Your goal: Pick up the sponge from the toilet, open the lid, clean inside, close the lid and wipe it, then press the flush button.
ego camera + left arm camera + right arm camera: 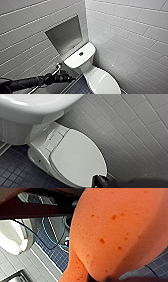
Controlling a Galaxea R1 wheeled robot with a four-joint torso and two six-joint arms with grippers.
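one sponge (112, 233) clamped in right gripper (98, 278), over dark floor tiles (56, 256). lid (77, 159) down flat on toilet (80, 58). left gripper (101, 181) beside toilet, grip impossible to tell.

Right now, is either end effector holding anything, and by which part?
The right end effector holds the sponge. The sponge's own bulk hides where it is gripped, so that part cannot be told.

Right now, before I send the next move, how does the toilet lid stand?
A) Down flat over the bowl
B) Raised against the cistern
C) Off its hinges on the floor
A: in the left wrist view the lid lies flat over the bowl, with its hinge end toward the cistern and no inside of the bowl showing.
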